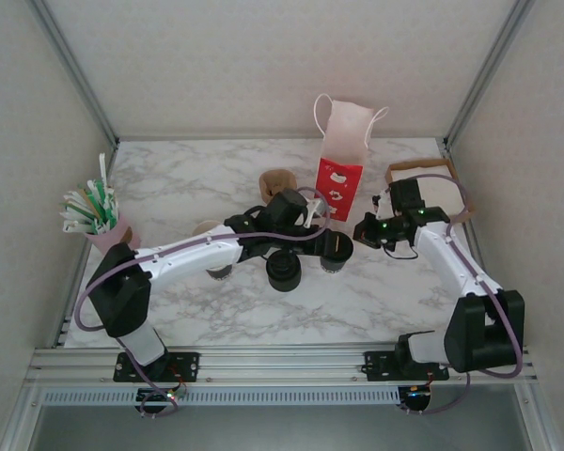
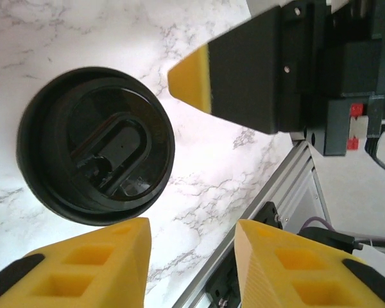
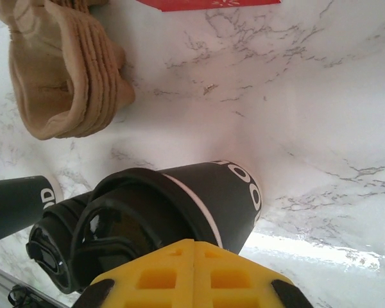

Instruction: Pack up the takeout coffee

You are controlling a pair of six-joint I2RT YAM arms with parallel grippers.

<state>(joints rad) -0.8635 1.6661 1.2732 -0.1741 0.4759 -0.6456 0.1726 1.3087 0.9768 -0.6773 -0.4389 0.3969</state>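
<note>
On veined marble [image 3: 321, 96], the dark paper cup [image 3: 212, 199] wears a round black lid [image 3: 83, 231].

White arms [image 1: 183, 252] with black joints [image 1: 122, 296]; thin purple cables [image 1: 78, 305] loop beside them. Left claw [image 2: 192, 263] and right claw [image 3: 192, 266] have yellow wedge fingers [image 2: 83, 266] with square pockets. Green lights [image 1: 387, 225] glow behind the right claw.

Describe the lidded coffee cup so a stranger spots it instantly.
Find the red-and-white paper bag at the back of the marble table. Just in front stands a small dark paper cup with a round black plastic lid; the nearby tan stack lies lidless.
</note>
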